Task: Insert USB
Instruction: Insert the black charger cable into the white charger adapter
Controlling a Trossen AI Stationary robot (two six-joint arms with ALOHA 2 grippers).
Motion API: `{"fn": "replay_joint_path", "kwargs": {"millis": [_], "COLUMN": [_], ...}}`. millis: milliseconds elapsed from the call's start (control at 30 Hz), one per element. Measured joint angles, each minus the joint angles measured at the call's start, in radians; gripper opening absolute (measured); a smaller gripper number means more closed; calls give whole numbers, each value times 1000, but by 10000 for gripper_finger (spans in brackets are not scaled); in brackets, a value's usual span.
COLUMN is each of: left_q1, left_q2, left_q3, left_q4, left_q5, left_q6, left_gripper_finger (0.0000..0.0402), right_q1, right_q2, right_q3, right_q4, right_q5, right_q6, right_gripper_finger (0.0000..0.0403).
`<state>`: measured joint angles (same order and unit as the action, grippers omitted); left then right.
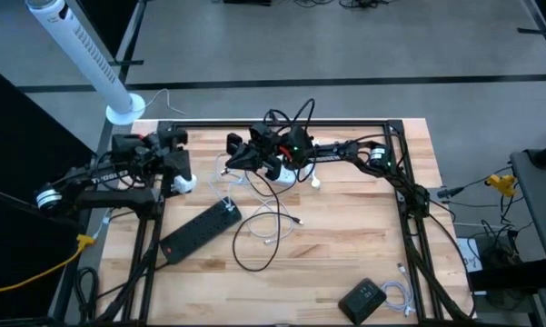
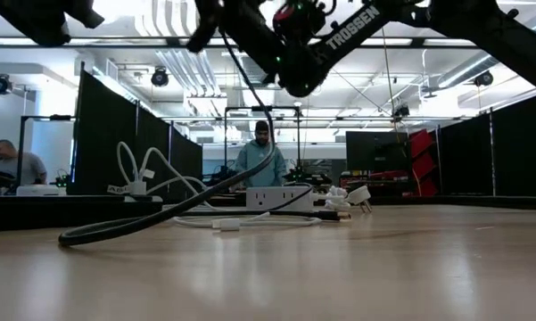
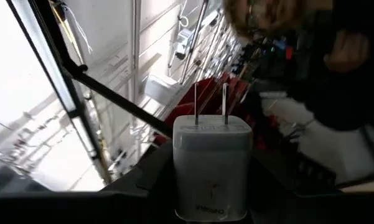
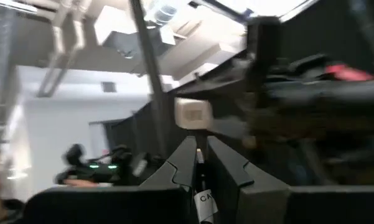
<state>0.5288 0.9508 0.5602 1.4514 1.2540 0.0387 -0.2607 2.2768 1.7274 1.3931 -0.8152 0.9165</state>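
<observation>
A white wall charger with two prongs pointing away sits in my left gripper, which is shut on it. In the high view that gripper is lifted at the table's far left, with the charger showing below it. My right gripper is shut on a black USB cable, whose plug sticks out past the fingertips. In the high view my right gripper hangs over the far middle of the table, right of the left gripper and apart from it. My left gripper pinches the charger by its two opposite sides between its two fingers. The pronged face points away from the gripper, and the charger is lifted clear of the table. My right gripper pinches the USB cable just behind its plug between its two shut fingers, which lie along the cable. The plug sticks out beyond the fingertips, clear of the table, and a tagged stretch of cable runs back between the fingers.
A black power strip lies slantwise at the table's left middle. Loose white and black cables loop over the centre. A white power block rests toward the far side, and a black adapter near the front right. People are in the room beyond the table.
</observation>
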Motion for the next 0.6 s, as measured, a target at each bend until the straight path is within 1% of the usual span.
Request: {"fn": "replay_joint_path", "kwargs": {"millis": [67, 167, 233, 267, 333, 367, 433, 500, 600], "left_q1": [-31, -57, -46, -30, 12, 36, 66, 83, 85], "left_q2": [-10, -19, -36, -49, -82, -100, -131, -151, -168], "left_q3": [-25, -70, -108, -128, -175, -199, -252, -310, -381], "left_q4": [0, -39, -112, -165, -279, -333, -413, -438, -433], "left_q5": [-55, -216, -362, -451, -613, -660, -727, -773, -792], "left_q6": [-77, -249, -364, -409, -462, -467, -488, -513, -525], "left_gripper_finger": [143, 143, 143, 143, 143, 143, 143, 143, 143], "right_q1": [-14, -25, -27, -27, -28, -29, -24, -1, 47], "right_q2": [-1, -1, -3, -8, -25, -37, -89, -149, -236], "right_q3": [-36, -113, -162, -185, -219, -228, -260, -299, -372], "right_q4": [3, -13, -51, -92, -211, -286, -456, -606, -772], "right_q5": [10, 41, 71, 95, 153, 178, 232, 312, 458], "right_q6": [-50, -164, -254, -310, -426, -491, -634, -797, -993], "right_gripper_finger": [14, 14, 14, 14, 14, 14, 14, 14, 14]}}
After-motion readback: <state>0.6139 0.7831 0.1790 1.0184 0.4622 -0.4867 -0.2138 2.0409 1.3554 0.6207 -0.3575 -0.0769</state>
